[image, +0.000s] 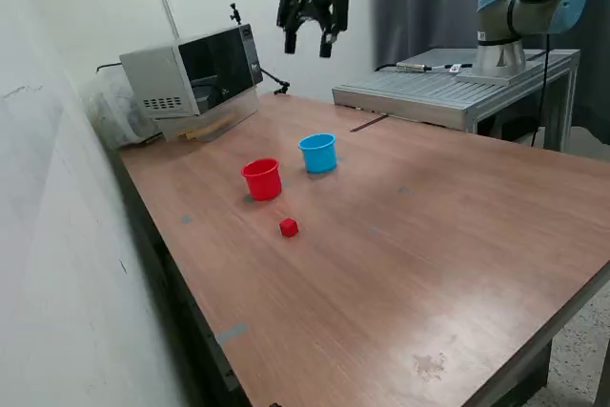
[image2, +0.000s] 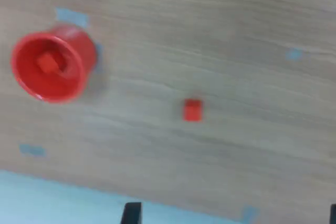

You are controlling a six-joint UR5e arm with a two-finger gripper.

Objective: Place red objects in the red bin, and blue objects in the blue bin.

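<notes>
While hanging high above the table (image: 457, 235) with fingers spread and empty, gripper (image: 310, 45) risks a misjudged descent. Red cube (image: 289, 227) lying loose at about five o'clock from red bin (image: 262, 179); easily nudged aside. Blue bin (image: 318, 152) close by, easily clipped.

The arm (image: 529, 7) rises at the far right of the exterior view, its wrist reaching left. The gripper (image: 310, 43) hangs high, pointing down (fingers spread apart, nothing between them), far back in the scene.
</notes>
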